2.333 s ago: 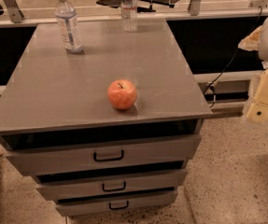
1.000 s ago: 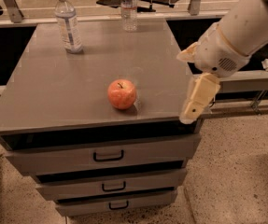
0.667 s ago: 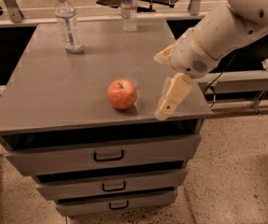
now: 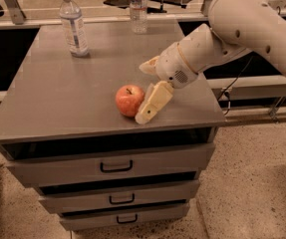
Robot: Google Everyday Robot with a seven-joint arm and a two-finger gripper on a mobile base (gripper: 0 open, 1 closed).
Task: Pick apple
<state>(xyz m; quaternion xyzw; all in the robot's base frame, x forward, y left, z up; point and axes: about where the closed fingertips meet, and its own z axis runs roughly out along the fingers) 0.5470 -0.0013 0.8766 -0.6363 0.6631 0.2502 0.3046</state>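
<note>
A round red-orange apple [image 4: 129,100] with a short dark stem sits on the grey cabinet top [image 4: 58,98], near its front edge. My white arm reaches in from the upper right. My gripper [image 4: 144,92] is at the apple's right side, low over the top. It is open: one cream finger [image 4: 152,102] lies against the apple's front right, and the other finger [image 4: 149,66] shows behind and above the apple. The apple rests on the top, not lifted.
Two clear water bottles stand at the back of the top, one at the left [image 4: 73,25] and one at the middle [image 4: 138,5]. Three drawers with black handles [image 4: 116,167] are below. A rail and dark gaps lie behind; speckled floor is on the right.
My arm has swung in from the right edge of the cabinet to the left. The gripper, which was away from the apple, is now right beside it. The apple has not moved.
</note>
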